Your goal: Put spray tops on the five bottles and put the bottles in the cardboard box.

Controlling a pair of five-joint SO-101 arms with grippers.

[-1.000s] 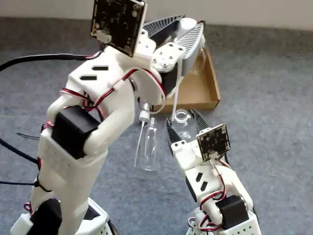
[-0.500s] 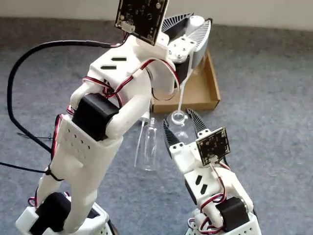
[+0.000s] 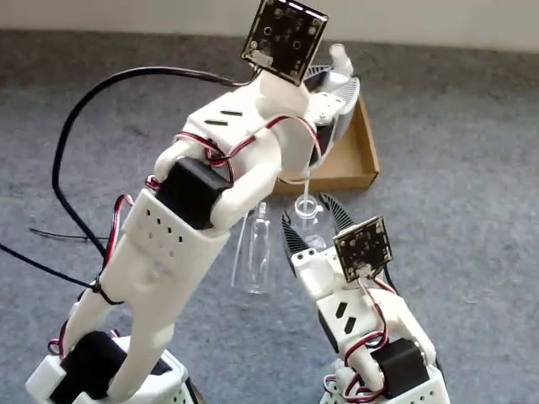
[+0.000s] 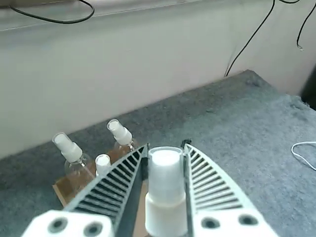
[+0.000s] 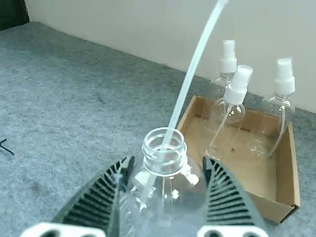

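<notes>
Soft, even light falls over the grey carpeted worktop [image 3: 472, 168], bright but not harsh. Shadows beneath the white arm [image 3: 160, 252] are faint and loose-edged. The clear bottle [image 5: 165, 192] carries small pale glints on its glass. The pale wall [image 4: 123, 74] is lit evenly, without glare.

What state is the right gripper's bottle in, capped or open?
Open: the bottle has a bare neck; only the tube of the spray top dips in. The left gripper holds that top above.
</notes>
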